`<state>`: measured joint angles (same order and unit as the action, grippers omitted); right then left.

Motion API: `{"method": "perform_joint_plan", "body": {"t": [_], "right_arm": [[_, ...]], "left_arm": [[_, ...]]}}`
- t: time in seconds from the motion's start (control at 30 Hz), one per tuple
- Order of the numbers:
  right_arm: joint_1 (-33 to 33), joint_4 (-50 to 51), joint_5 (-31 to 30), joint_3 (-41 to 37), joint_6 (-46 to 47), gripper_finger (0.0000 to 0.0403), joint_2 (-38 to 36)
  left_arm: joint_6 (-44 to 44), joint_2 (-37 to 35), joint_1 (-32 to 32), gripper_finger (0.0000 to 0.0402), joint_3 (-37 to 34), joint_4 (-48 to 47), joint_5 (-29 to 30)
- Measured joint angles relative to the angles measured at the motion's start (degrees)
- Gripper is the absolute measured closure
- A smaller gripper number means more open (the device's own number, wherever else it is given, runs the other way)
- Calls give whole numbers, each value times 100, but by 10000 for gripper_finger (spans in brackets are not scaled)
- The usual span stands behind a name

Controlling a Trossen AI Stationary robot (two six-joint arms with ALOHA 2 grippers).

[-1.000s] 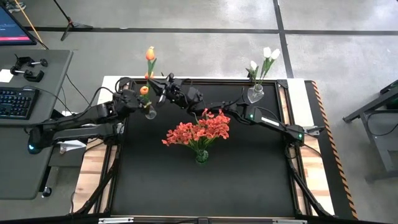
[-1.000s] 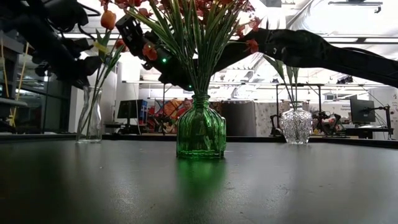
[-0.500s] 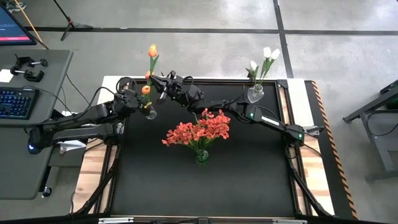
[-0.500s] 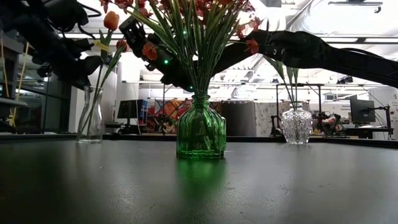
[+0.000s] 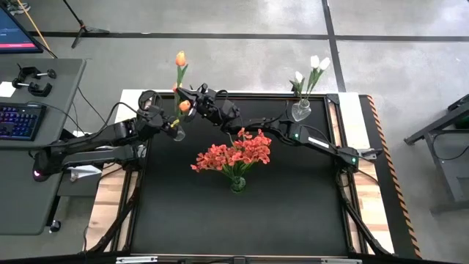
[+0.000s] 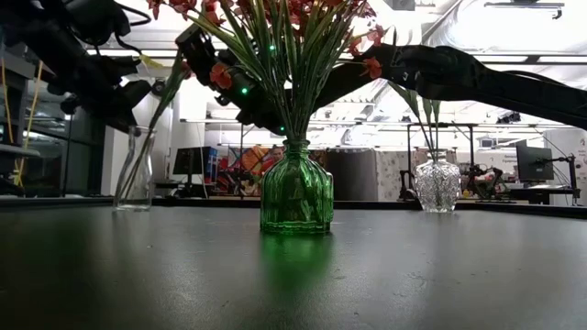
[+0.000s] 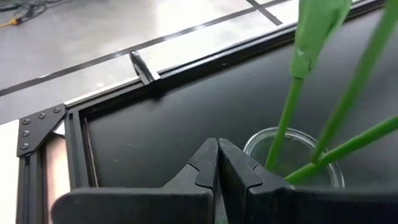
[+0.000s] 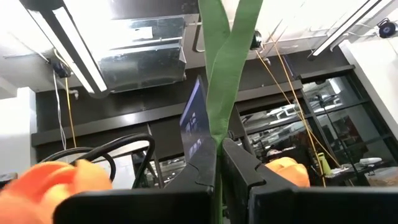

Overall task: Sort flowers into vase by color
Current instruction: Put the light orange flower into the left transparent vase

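Both pincers met over the clear vase at the far left of the worktop.

The right pincer (image 5: 192,103) was clenched on the green stem of an orange tulip (image 5: 185,106), holding it with its lower end in the clear vase (image 5: 176,132); in the right wrist view its fingers (image 8: 202,165) pinched the stem and leaves (image 8: 225,56). The left pincer (image 5: 157,121) sat beside that vase with its fingers (image 7: 217,162) pressed together on nothing, the vase rim and green stems just past them. A second orange tulip (image 5: 179,60) already stood in the clear vase, leaning far. The white tulips (image 5: 314,67) stood in the cut-glass vase (image 5: 300,111) at the far right. The red-orange blossoms (image 5: 233,155) filled the green vase (image 6: 295,197) at the middle of the worktop (image 5: 293,213).
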<state>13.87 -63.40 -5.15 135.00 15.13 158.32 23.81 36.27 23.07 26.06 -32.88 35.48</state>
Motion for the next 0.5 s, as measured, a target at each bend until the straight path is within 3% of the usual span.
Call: {"method": "perform_joint_plan", "body": {"t": [0.5], "right_arm": [[-17, 618, -68, 2, -14, 402, -2]], "left_arm": [[-193, -393, -1, 402, 2, -30, -144]]}}
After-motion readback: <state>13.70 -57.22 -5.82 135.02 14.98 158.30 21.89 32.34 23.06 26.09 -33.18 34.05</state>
